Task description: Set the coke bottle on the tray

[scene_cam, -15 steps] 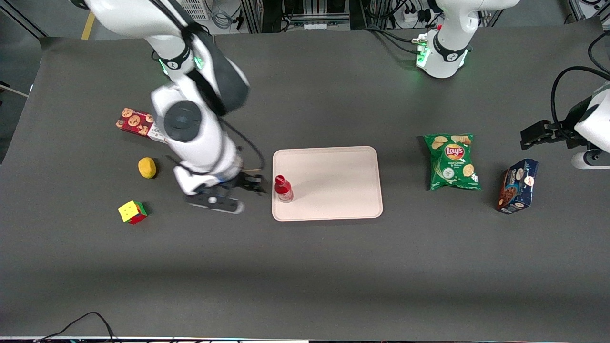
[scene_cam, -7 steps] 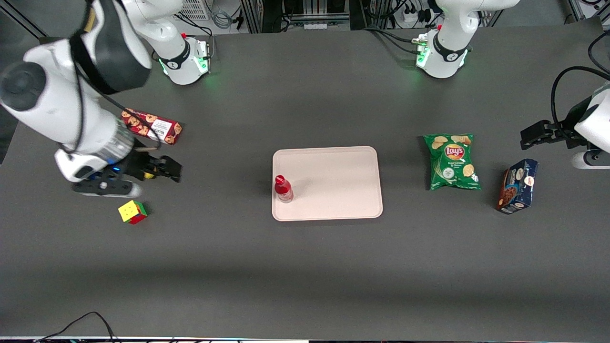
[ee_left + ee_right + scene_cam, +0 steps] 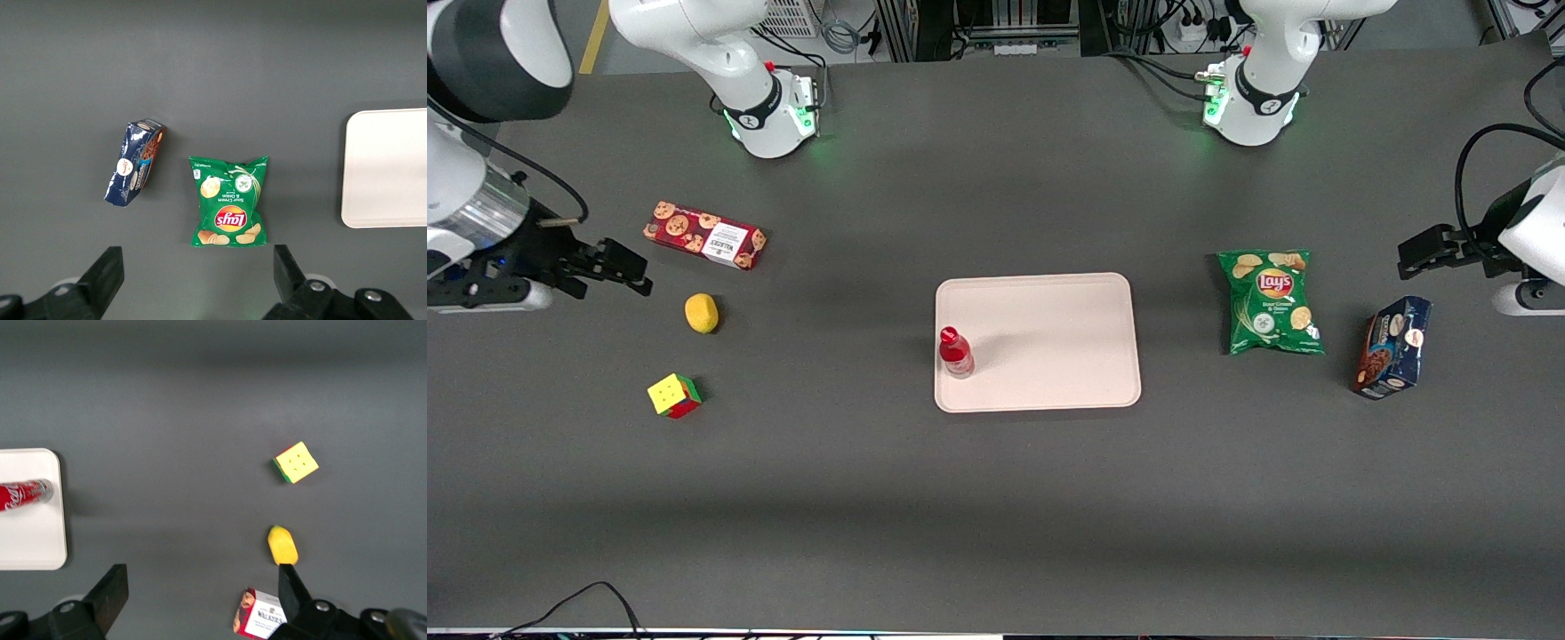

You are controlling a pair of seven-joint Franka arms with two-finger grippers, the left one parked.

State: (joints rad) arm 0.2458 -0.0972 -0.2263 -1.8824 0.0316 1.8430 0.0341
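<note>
**Bench contents, bottle standing on tray**

- Bench: dark grey surface carrying all items.
- Tray: pale pinkish-beige, rounded corners, low rim; lies mid-bench, well apart from the jaws, toward the parked arm's end from them.
- Chip bag: green, flat on the bench, further still from the jaws than the tray.
- Blue snack box: the item most distant from the jaws, toward the parked arm's end.
- Gripper: at the working arm's end of the bench, raised above it; jaws spread wide apart and holding nothing, as the right wrist view shows.
- Cookie box: red, near the jaws, farther from the front camera than the lemon.
- Coke bottle: red cap, red label; stands upright on the tray just inside its edge nearest the jaws, well apart from them.
- Puzzle cube: multicoloured, nearer the front camera than the jaws.
- Lemon: yellow, near the jaws, between cookie box and cube.
</note>
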